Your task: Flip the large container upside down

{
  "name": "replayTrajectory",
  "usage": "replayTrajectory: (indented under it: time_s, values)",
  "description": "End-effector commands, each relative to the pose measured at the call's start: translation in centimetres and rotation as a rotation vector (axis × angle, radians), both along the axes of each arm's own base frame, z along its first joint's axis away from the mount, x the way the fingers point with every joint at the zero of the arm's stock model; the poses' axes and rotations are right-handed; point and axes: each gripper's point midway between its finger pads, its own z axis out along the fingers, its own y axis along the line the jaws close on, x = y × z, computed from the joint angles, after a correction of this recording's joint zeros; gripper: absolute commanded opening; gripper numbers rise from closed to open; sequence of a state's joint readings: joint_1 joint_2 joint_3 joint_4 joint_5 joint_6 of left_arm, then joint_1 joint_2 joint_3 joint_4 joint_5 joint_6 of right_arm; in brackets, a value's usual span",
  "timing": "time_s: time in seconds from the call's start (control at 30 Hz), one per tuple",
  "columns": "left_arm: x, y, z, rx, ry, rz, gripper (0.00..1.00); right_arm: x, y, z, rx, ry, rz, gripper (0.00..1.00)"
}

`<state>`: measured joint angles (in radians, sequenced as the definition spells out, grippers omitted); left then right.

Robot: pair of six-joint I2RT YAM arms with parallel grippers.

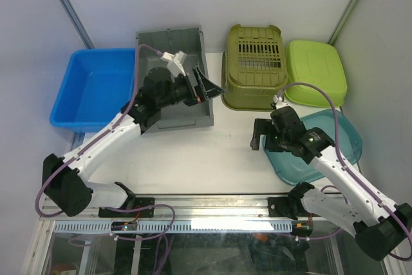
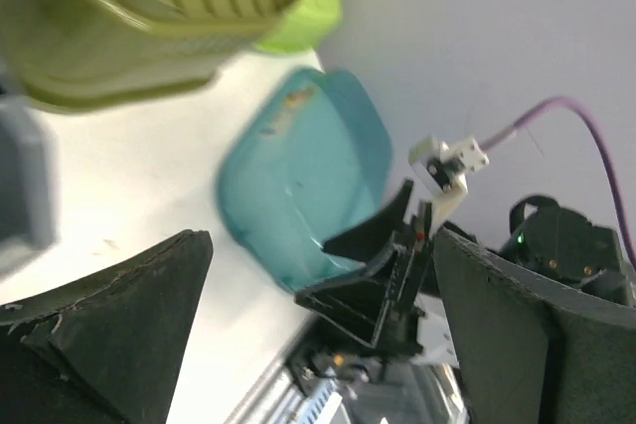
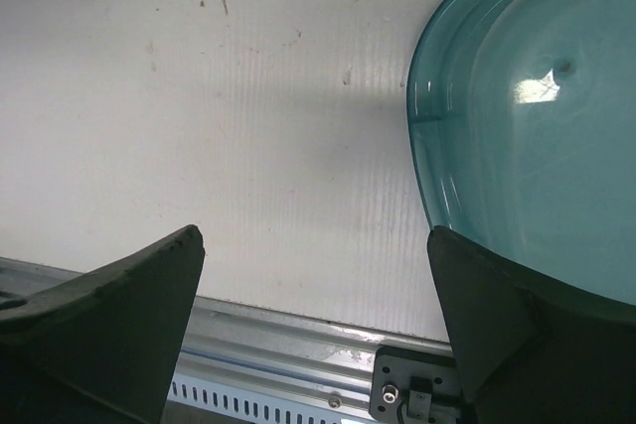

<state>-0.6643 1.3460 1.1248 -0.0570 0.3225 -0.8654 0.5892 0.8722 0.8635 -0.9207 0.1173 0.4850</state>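
Five containers stand on the white tabletop point(image 1: 212, 159). A blue bin point(image 1: 96, 88) sits at the far left, and a grey bin point(image 1: 168, 42) just beside it. Next comes an olive slatted basket point(image 1: 254, 78) with its bottom facing up, then a lime green container point(image 1: 315, 72), also bottom up. A teal container point(image 1: 341, 136) lies nearer the right arm's base.

The grey bin, taken here as the large container, lies at the back left of centre, between the blue bin and the olive basket. Its open side seems to face up, though the left arm covers much of it.

The left arm reaches across this bin. The left end effector point(image 1: 205, 88) is at the bin's right wall and points toward the olive basket. Whether it touches the wall cannot be told. In the left wrist view its fingers point(image 2: 109, 335) are spread wide with nothing between them. Beyond the gap lie the teal container point(image 2: 298, 176), the blurred olive basket and the other arm.

The right end effector point(image 1: 261, 134) hangs over bare tabletop beside the near-left edge of the teal container. It is well apart from the grey bin. In the right wrist view the right end effector point(image 3: 313, 240) is spread and grips nothing. The tabletop point(image 3: 248, 96) fills the gap, and the teal container's rim point(image 3: 422, 146) curves in at the right.
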Motion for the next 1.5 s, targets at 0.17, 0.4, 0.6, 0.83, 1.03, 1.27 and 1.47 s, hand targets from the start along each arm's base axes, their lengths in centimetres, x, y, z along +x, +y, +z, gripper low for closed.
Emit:
replayTrajectory:
  time_s: [0.17,0.4,0.6,0.83,1.03,1.27,1.47]
  values:
    - [3.2,7.8,-2.6,0.276,-0.014,0.237,0.99,2.5,0.3,-4.5,-0.070,0.072,-0.115,0.99]
    - [3.6,8.1,-3.9,0.306,0.010,0.255,0.99,4.7,0.3,-6.9,-0.105,0.064,-0.177,0.99]
    - [3.1,8.0,-4.6,0.305,0.029,0.235,0.99,6.6,0.3,-8.4,-0.124,0.071,-0.205,1.00]
    - [2.7,8.1,-4.6,0.300,0.033,0.234,0.99,10.8,-2.2,-8.0,-0.131,0.026,-0.348,0.99]
    - [3.2,8.5,-4.8,0.322,0.025,0.258,0.99,11.8,0.7,-5.5,-0.015,0.027,-0.270,0.99]
    - [5.6,8.5,-5.0,0.400,-0.027,0.293,0.99,9.0,5.0,0.3,0.202,-0.074,-0.041,0.99]
    - [7.4,5.8,-5.2,0.493,-0.092,0.315,0.99,6.1,3.3,3.4,0.288,-0.208,-0.058,0.99]
